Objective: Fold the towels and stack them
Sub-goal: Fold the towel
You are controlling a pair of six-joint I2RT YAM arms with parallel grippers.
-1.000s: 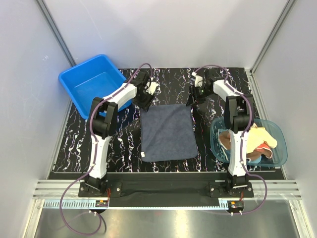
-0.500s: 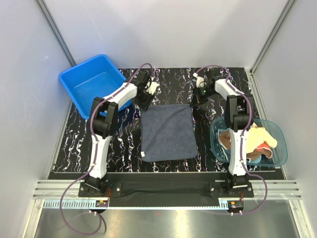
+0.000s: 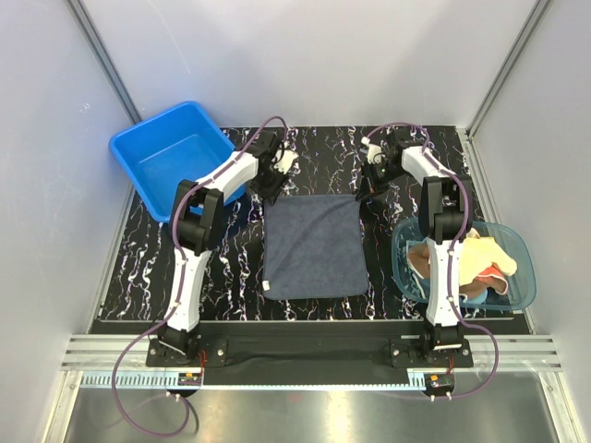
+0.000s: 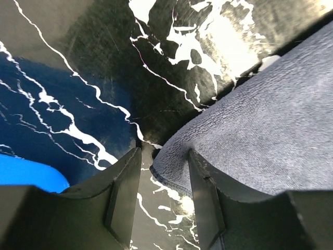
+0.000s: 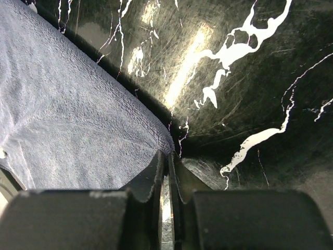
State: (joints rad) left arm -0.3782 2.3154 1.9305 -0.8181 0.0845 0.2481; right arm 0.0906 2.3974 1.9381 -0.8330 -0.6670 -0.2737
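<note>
A dark navy towel (image 3: 312,245) lies flat in the middle of the black marbled table. My left gripper (image 3: 271,189) is at its far left corner. In the left wrist view that gripper (image 4: 165,156) stands open, with the towel (image 4: 270,120) corner lying between the jaws, touching neither. My right gripper (image 3: 367,189) is at the far right corner. In the right wrist view it (image 5: 167,155) is closed to a thin slit, with the tip of the towel (image 5: 67,120) corner at its fingertips. More towels, a yellow one (image 3: 485,254) and a brown one (image 3: 428,258), sit bunched in the teal bowl.
The translucent teal bowl (image 3: 519,242) stands at the right, beside the right arm. A blue plastic tub (image 3: 171,152) sits at the far left, its edge showing in the left wrist view (image 4: 26,174). Grey walls close in the table on three sides.
The right gripper's jaws have closed at the towel's far right corner. The left gripper has stayed open and shifted slightly at the far left corner. The towel lies as before.
</note>
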